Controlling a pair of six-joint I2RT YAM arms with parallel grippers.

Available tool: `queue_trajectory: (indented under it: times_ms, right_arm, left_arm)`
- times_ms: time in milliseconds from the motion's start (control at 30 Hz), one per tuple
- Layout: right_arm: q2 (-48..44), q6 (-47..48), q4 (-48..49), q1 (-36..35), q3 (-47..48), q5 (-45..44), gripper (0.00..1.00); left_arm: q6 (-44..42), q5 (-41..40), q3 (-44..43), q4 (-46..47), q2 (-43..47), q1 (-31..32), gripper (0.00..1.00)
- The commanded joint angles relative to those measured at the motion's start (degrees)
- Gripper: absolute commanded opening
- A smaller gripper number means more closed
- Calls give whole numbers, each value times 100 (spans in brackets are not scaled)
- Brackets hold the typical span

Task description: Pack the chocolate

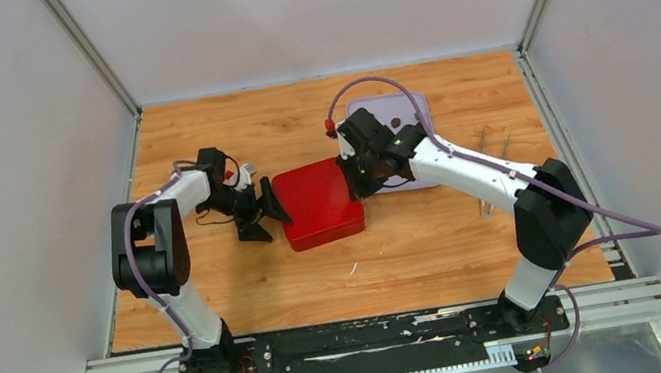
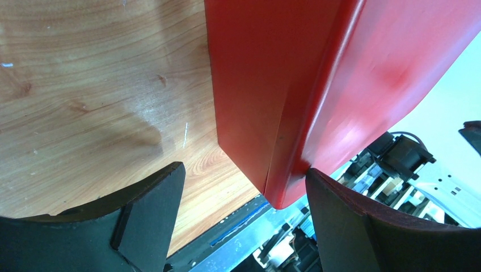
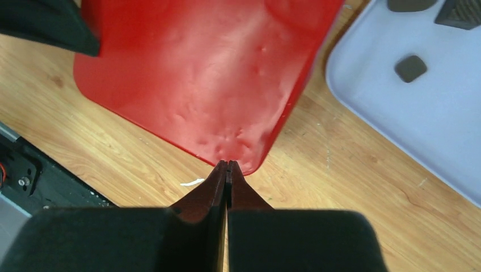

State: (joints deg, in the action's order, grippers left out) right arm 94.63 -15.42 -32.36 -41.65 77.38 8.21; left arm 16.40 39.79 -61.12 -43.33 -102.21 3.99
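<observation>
The red box (image 1: 317, 205) lies shut in the middle of the table, its lid on. My left gripper (image 1: 262, 214) is open at the box's left edge. In the left wrist view a corner of the box (image 2: 317, 85) sits between the jaws of the left gripper (image 2: 244, 173), and the right finger (image 2: 351, 226) touches the lid's rim. My right gripper (image 1: 356, 178) is shut with nothing between the fingers. Its tips (image 3: 228, 165) are in the air above the rim of the red lid (image 3: 210, 73). Dark chocolate pieces (image 3: 410, 68) lie on the lavender tray (image 3: 385, 119).
The lavender tray (image 1: 415, 111) sits behind the right arm, with a dark piece (image 1: 394, 122) showing. Thin pale sticks (image 1: 492, 144) lie on the table to the right. A small white scrap (image 1: 352, 269) lies in front of the box. Grey walls enclose the table.
</observation>
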Motion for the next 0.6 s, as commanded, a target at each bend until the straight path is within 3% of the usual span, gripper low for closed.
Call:
queue_trajectory:
  times_ms: [0,267,567]
  right_arm:
    - [116,44,-214,-174,-21,-33,0]
    - [813,-28,-34,-180,-870,-112,0]
    - [428,58,-213,-177,-215,-270,0]
  left_arm:
    - [-155,-368,19,-144,-54,49,82]
    - [-124,-337,-66,-149,-24,46,82]
    - [-110,-314,-136,-201,56,49,82]
